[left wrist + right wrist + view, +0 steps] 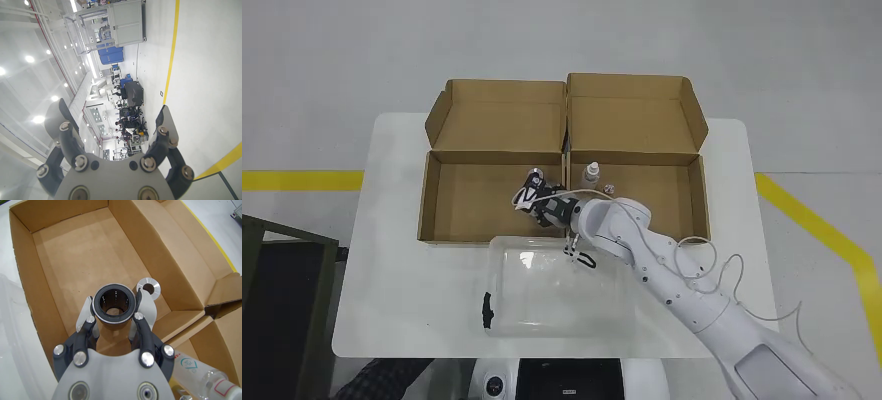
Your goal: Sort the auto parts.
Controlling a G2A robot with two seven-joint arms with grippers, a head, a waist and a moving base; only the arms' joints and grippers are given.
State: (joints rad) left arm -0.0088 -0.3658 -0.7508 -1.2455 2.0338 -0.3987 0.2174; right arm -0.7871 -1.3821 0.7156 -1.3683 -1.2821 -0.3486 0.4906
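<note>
Right jaws: closed on a black linear bearing [114,306], gripping it by its sides with the bore facing the wrist. Just beside one fingertip [139,294], a silver flanged disc [149,287] lies on the floor of the cardboard box [62,262] that surrounds the jaws. Behind the jaws, the adjoining box [217,344] holds a clear bottle [191,366]. In front of the boxes, a clear bin [542,290] stands on the table [392,250]. Left jaws: spread wide, holding nothing.

No print is reading legibly. The clear bottle [191,368], standing inside the right-hand cardboard box [211,344], is carrying a teal emblem [189,363], small red marks and a red-bordered white label [222,387]; the characters are showing too small to make out.
</note>
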